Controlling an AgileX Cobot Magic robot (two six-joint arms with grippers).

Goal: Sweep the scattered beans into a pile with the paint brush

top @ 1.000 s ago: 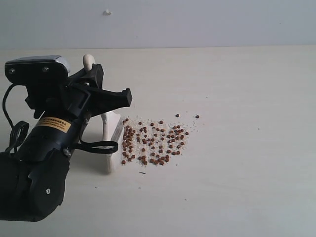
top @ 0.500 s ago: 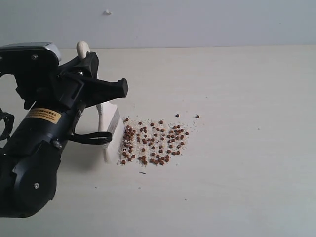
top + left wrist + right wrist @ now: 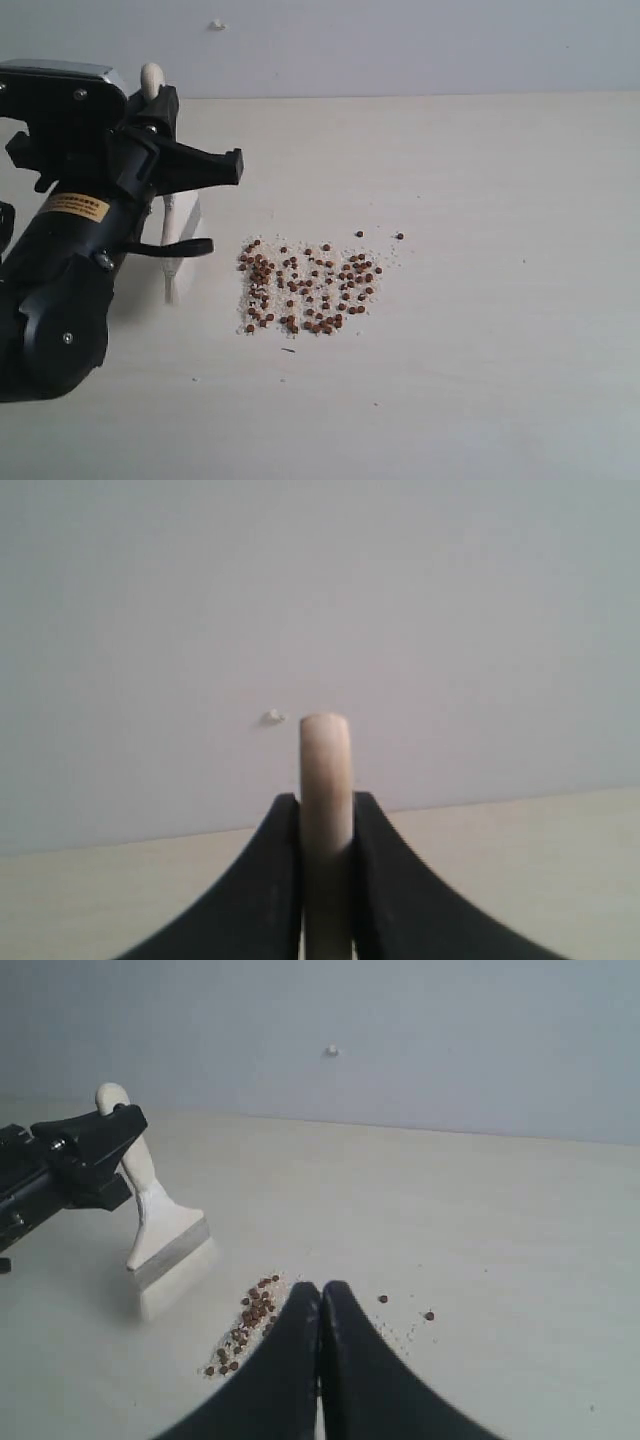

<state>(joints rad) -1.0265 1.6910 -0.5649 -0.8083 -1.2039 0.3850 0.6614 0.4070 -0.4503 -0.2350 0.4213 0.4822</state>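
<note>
One paint brush [image 3: 165, 1235], one left hand [image 3: 326, 815], one right hand [image 3: 320, 1295], one worktop [image 3: 500, 350]; dozens of beans [image 3: 305, 287], two stray beans [image 3: 400, 236] apart.

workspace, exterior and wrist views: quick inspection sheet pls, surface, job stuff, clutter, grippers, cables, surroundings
surface: pale table, fine whitish crumbs among the beans
job's things: beans in a loose patch, not yet a tight pile; two stray beans apart on the far side; paint brush bristles down, left of the patch, not touching it
clutter: nothing seen
grippers: left gripper, jaws shut on the brush handle near its end; right gripper, jaws shut, empty, above the table near the beans
cables: what seems a black cable at the left edge by the left arm
surroundings: plain wall with a small white nub
</note>
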